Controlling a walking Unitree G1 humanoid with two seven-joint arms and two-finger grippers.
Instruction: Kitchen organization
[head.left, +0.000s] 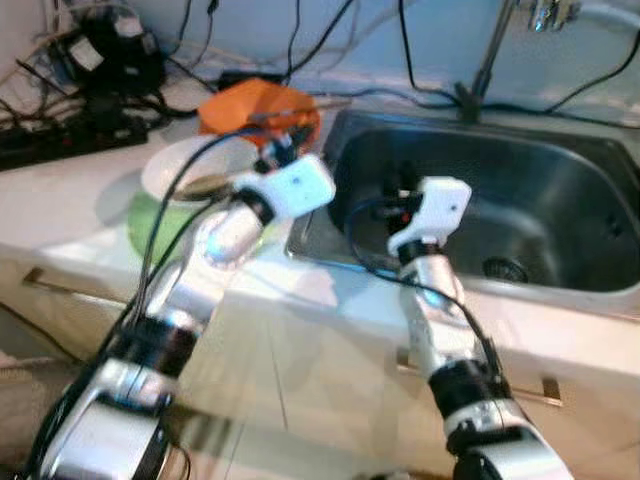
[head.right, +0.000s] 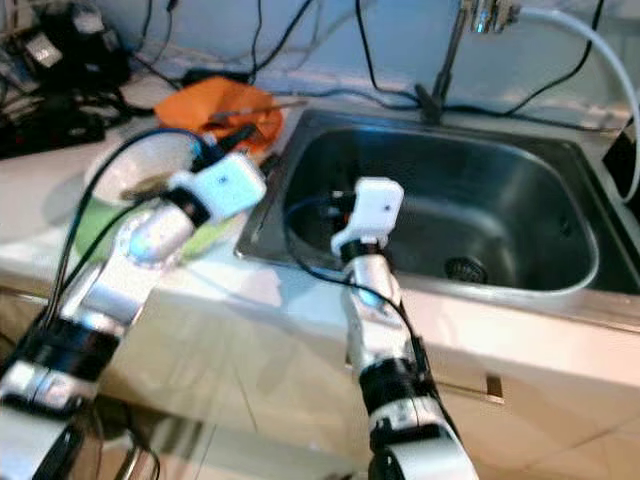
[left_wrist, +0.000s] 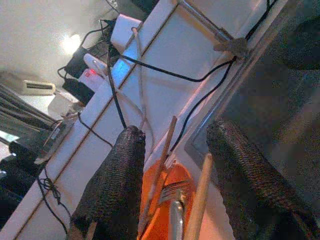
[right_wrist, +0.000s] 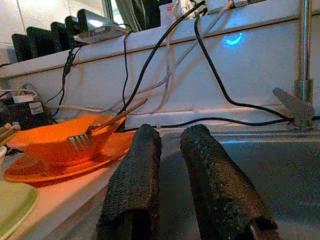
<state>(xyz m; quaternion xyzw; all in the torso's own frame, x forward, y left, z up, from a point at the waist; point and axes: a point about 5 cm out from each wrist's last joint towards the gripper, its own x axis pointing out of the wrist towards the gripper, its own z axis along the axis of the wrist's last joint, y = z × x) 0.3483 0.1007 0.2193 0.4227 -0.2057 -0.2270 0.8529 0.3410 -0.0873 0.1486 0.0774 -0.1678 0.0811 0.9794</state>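
Here, stacked at the counter (head.left: 60, 215) edge beside the sink (head.left: 560, 200): orange bowl (right_wrist: 55, 142) on orange plate (right_wrist: 30, 170), fork (right_wrist: 80, 141) and chopsticks (left_wrist: 200, 200) resting inside, white bowl (head.left: 190, 165) and green plate (head.left: 145, 225) nearer the front edge. Left gripper (left_wrist: 175, 185) spread wide just above the orange bowl, right gripper (right_wrist: 167, 165) with fingers nearly pressed together and holding nothing over the sink's left corner. Likely light but rigid and slick, the loose cutlery apt to slide if tipped; probably best pinched at the rim and kept level.
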